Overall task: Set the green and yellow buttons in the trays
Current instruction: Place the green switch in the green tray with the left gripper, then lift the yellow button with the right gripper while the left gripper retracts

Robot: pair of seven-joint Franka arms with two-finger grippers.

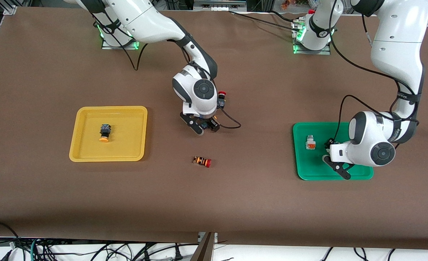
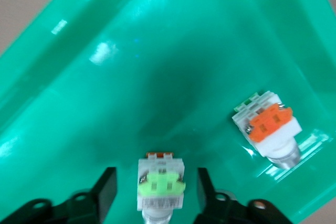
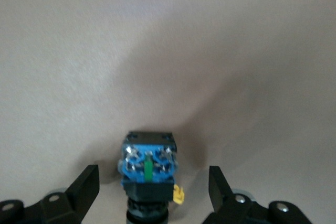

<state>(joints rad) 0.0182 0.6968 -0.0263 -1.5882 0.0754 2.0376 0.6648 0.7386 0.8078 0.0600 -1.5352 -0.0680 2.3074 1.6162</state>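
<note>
A brown table is seen from above, with two white robot arms reaching in from the top edge. A yellow tray lies toward the right arm's end, and a yellow-capped button with a dark body rests in it. A green tray lies toward the left arm's end; in it a whitish button with an orange block is seen.

The left gripper is positioned low in the green tray, its fingers parted a little on either side of a whitish button with a green block, without touching it.

The right gripper is held over the middle of the table, fingers spread wide around a blue-bodied button.

A red-capped striped button lies on the table nearer the front camera.
</note>
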